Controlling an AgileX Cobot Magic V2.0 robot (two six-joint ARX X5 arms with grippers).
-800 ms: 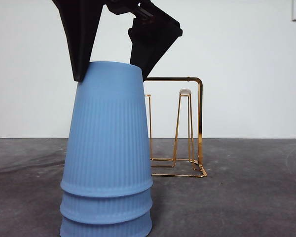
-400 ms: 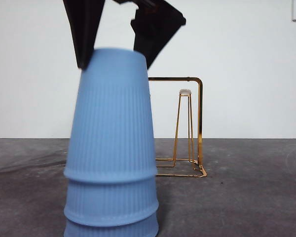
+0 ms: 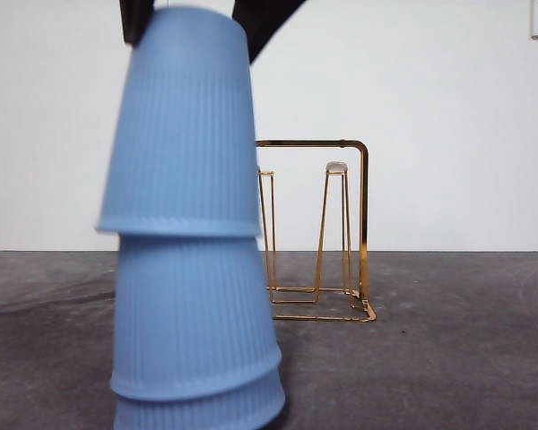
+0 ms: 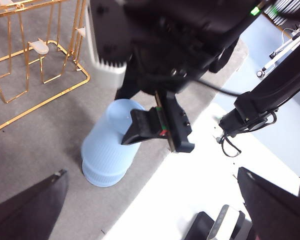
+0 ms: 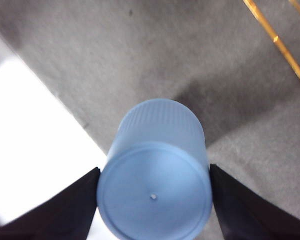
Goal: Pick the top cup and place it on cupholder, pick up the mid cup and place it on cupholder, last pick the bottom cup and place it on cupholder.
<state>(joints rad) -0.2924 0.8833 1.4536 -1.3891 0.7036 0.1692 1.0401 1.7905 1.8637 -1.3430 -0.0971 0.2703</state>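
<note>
My right hand [image 5: 154, 192] was clamped on the top cup [image 3: 181, 125], partly lifted off the stack; my left hand [image 4: 150, 210] waited apart. The cupholder [image 3: 327, 228] stood bare: all three placements remained.

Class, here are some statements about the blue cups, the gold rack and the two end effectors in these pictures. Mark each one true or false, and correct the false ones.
1. The right end effector grips the top cup at its closed end. True.
2. The top cup already hangs on the cupholder. False: it is raised over the other cups, partly pulled off them, and the cupholder's prongs are bare.
3. The mid cup and the bottom cup are nested, mouths down, on the table. True.
4. The left end effector holds a cup. False: its jaws are apart with nothing between them, away from the stack.
5. The cupholder lies tipped over. False: it stands upright behind the cups.
</note>
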